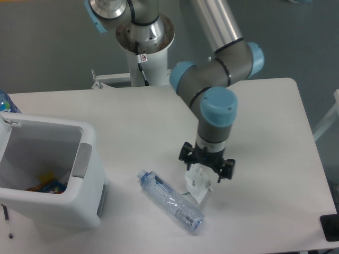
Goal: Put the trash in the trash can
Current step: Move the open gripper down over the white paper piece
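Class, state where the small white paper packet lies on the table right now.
The paper packet lies on the table right of centre near its front, directly beneath the open gripper, its lower end meeting the plastic bottle.

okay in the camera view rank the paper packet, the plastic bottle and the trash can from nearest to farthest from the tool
1. Paper packet: directly under the tool.
2. Plastic bottle: lying on the table, lower left of the tool.
3. Trash can: far left edge of the table.
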Robot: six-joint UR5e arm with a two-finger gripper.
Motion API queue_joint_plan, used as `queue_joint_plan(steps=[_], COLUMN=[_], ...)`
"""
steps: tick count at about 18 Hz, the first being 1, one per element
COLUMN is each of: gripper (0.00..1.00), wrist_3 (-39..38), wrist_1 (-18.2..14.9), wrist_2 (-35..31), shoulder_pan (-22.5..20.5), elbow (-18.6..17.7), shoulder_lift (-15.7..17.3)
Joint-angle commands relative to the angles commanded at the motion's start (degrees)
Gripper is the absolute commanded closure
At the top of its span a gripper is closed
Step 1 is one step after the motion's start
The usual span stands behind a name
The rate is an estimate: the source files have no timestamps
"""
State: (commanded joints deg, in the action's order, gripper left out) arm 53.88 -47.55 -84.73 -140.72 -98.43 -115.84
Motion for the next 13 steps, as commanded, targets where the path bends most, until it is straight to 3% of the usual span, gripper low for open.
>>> queue_joint_plan(steps=[9, 11, 13], gripper=[0.00, 0.26, 0.66], wrist_3=[0.0, -0.1, -0.1], wrist_1=[1.4, 1.4, 1.4], wrist_2=[-0.5, -0.5, -0.5], shoulder_pan=[0.5, 0.5, 0.5], elbow=[0.4, 0.7, 0.8], shoulder_lift=[-2.2, -2.2, -2.3])
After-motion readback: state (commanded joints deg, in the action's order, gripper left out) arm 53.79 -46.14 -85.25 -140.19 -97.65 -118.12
